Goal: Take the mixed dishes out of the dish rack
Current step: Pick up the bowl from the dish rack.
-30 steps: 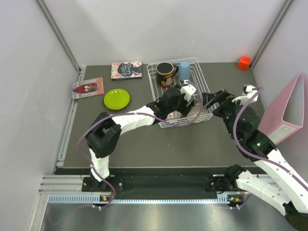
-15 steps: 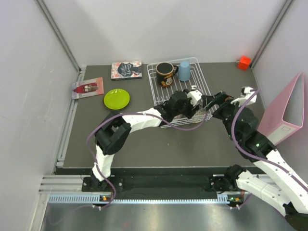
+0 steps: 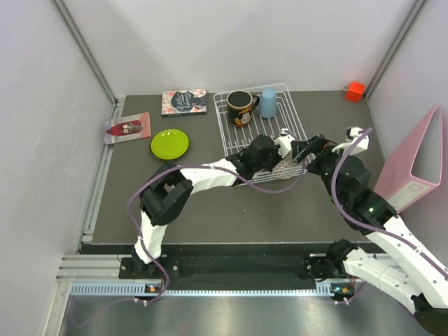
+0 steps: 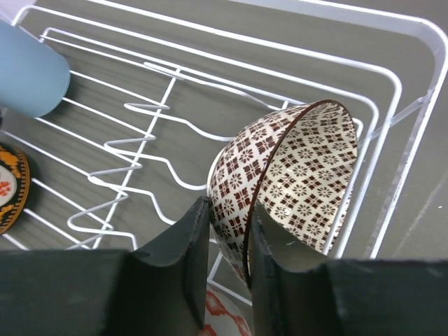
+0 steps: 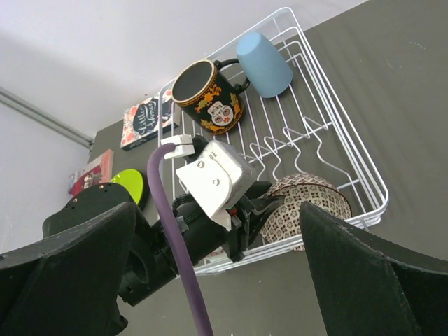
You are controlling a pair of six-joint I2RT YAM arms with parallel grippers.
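Note:
The white wire dish rack sits at the table's back middle. In its near right corner the beige patterned bowl stands on edge. My left gripper is shut on the bowl's rim, one finger on the outer wall and one inside. A red floral plate shows just under the fingers. The black mug and pale blue cup lie at the rack's far end. The lime-green plate lies on the table left of the rack. My right gripper hovers open just right of the bowl, holding nothing.
Two printed cards lie at the back left. A small orange-red block sits in the back right corner. A pink binder stands along the right wall, close to my right arm.
My left gripper came down a little at the rack's near side and its jaws closed from wide open onto the bowl's rim. The right arm barely moved.

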